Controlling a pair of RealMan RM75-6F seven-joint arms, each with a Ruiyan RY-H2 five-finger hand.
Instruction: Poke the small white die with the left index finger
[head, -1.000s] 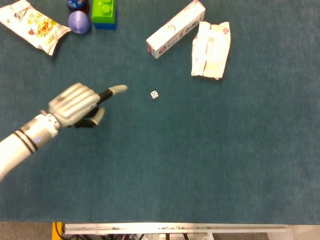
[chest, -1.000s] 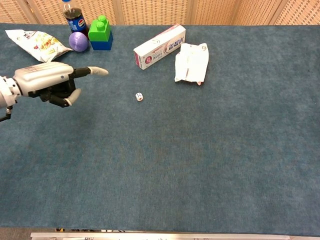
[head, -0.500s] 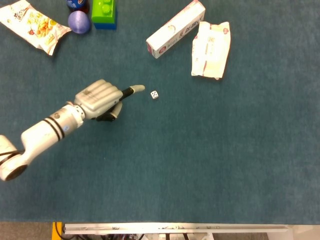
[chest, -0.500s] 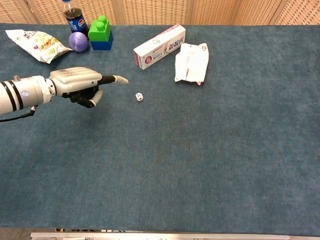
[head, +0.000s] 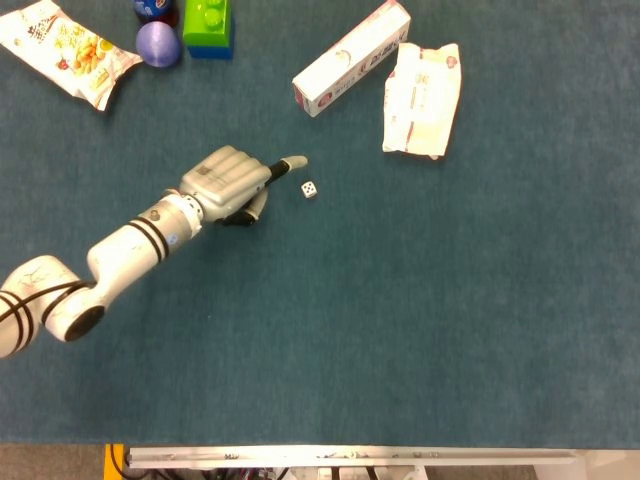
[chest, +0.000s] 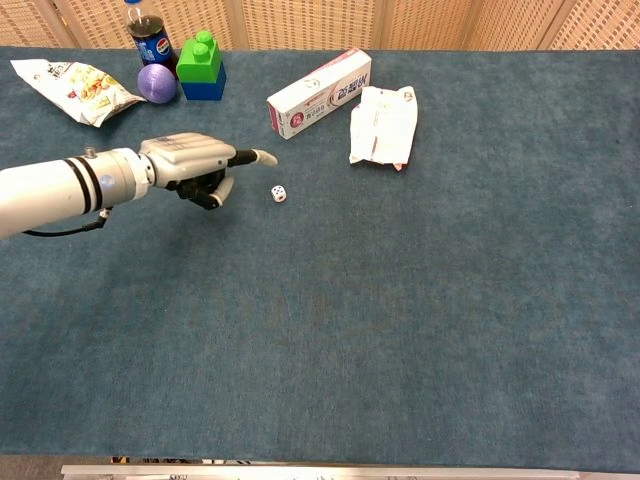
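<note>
The small white die (head: 309, 189) (chest: 278, 193) lies on the blue table cloth, left of centre. My left hand (head: 228, 180) (chest: 196, 162) hovers just to its left with one finger (head: 292, 162) stretched out toward the die and the others curled in, holding nothing. That fingertip (chest: 266, 157) ends a short way up and left of the die, above it and not touching it. The right hand does not appear in either view.
A toothpaste box (head: 351, 57) and a white packet (head: 422, 99) lie behind the die. At the back left are a snack bag (head: 66, 48), a purple ball (head: 158, 44), a green and blue block (head: 208, 27) and a cola bottle (chest: 150, 38).
My left arm has reached steadily to the right, bringing the pointing fingertip from well left of the die to just beside it. The die has not moved.
</note>
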